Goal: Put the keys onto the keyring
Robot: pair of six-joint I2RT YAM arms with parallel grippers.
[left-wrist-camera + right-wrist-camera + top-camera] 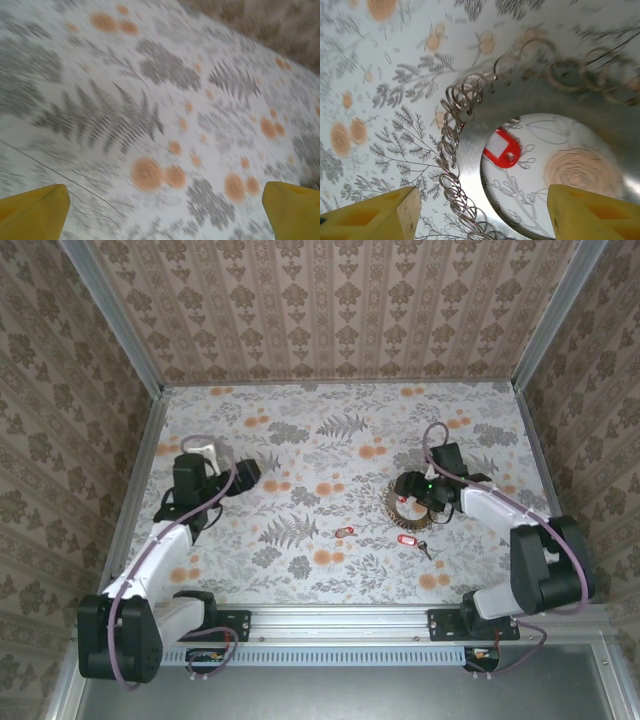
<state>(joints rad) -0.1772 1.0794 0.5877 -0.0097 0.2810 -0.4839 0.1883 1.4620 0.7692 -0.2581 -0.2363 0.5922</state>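
From above, the right gripper [412,490] hung over the keyring [392,505] right of the tabletop's [300,440] middle. Two loose keys [405,539] lay just beside the ring, toward the front edge. The left gripper [243,474] sat well apart, near the left edge.

Left wrist: fingers [35,212] spread wide, holding nothing.

Right wrist: the right gripper's fingers [592,215] stood apart and empty above the keyring's band, and a red-tagged key [501,147] lay inside the ring's opening.

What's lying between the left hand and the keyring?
In the top view, only bare floral tabletop runs from the left hand to the keyring; one red-tagged key lies off that line, nearer the front.
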